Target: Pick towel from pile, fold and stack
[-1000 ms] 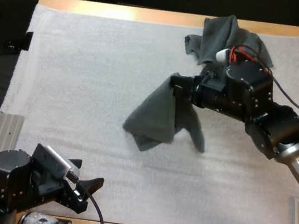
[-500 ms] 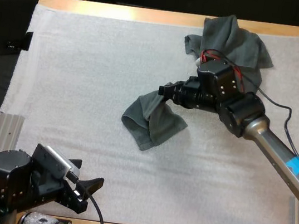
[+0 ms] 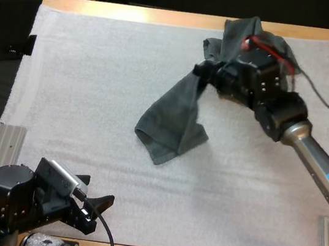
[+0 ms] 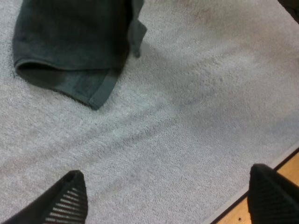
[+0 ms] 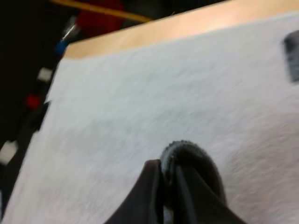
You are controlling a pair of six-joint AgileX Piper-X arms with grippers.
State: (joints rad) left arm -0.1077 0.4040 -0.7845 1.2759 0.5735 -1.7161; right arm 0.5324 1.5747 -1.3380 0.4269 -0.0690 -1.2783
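The right claw (image 3: 200, 73) was clamped on one corner of a towel (image 3: 174, 121), holding that corner up over the far right part of the mat (image 3: 83, 86). From the pinch the towel sloped down toward the near left, and its lower end lay rumpled on the mat around the middle. In the right wrist view the fingers (image 5: 147, 196) pressed a rounded fold of the towel (image 5: 194, 156) from both sides. Close behind the right arm lay the pile (image 3: 235, 29) (a crumpled dark grey-green heap at the mat's far edge). The left claw (image 3: 95, 207) hovered over the mat's near left part, well apart from the towel, jaws wide with nothing between them. In the left wrist view its fingers (image 4: 70, 198) stood apart over bare mat (image 4: 196, 102), with the towel's hemmed end (image 4: 70, 42) beyond them and the wooden worktop (image 4: 285, 207) by one finger.
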